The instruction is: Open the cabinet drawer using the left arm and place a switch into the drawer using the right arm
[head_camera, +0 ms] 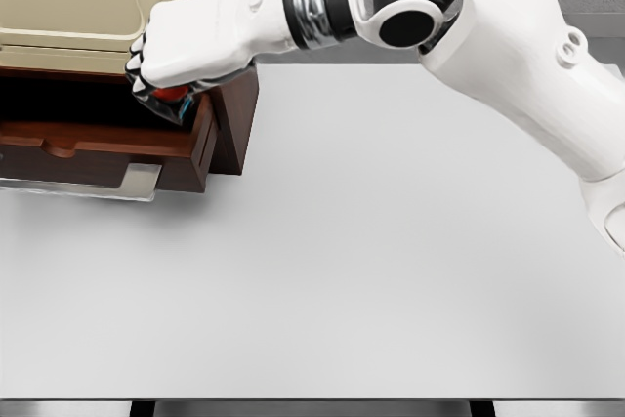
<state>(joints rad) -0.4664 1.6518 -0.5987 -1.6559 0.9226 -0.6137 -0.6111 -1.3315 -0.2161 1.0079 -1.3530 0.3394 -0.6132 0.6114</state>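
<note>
While right hand [171, 56] grips switch [172, 95], open drawer [107, 148] beneath.

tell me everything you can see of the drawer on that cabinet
The drawer is dark brown, wood-looking, and stands pulled open from the cabinet at the table's left rear. Its front panel has a curved cut-out grip, and a pale translucent plate lies under its front edge. The right hand hovers over its right corner, closed on a small red and dark object. The interior is dark.

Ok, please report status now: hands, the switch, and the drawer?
Right hand shut on switch, above the open drawer. Left hand not in view. Nothing blocking the drawer.
</note>
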